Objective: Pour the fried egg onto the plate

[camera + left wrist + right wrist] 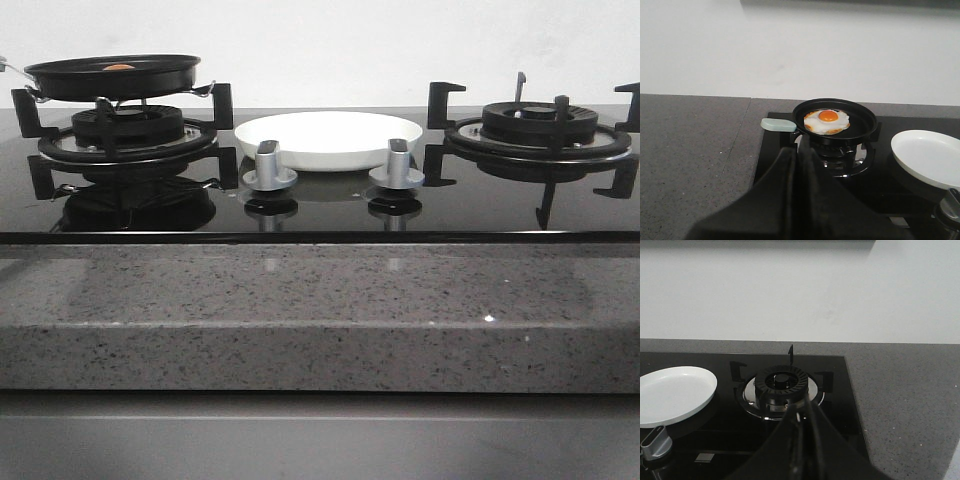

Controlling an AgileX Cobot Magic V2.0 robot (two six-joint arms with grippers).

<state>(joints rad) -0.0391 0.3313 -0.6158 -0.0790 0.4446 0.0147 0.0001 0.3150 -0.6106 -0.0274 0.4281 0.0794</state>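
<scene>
The egg (pixel 827 121) lies in the pan (pixel 835 121) at the hob's (pixel 330 205) left end, plate (pixel 330 139) mid-back; both grippers (pixel 796 152) (pixel 802 407) closed, empty.

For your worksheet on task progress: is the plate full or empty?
Empty. The plate shows bare white; the fried egg lies in the pan.

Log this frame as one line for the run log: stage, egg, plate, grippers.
stage: pre-grasp | fried egg: in pan on left burner | plate: bare, mid-hob | left gripper: shut, short of pan handle | right gripper: shut, idle
</scene>
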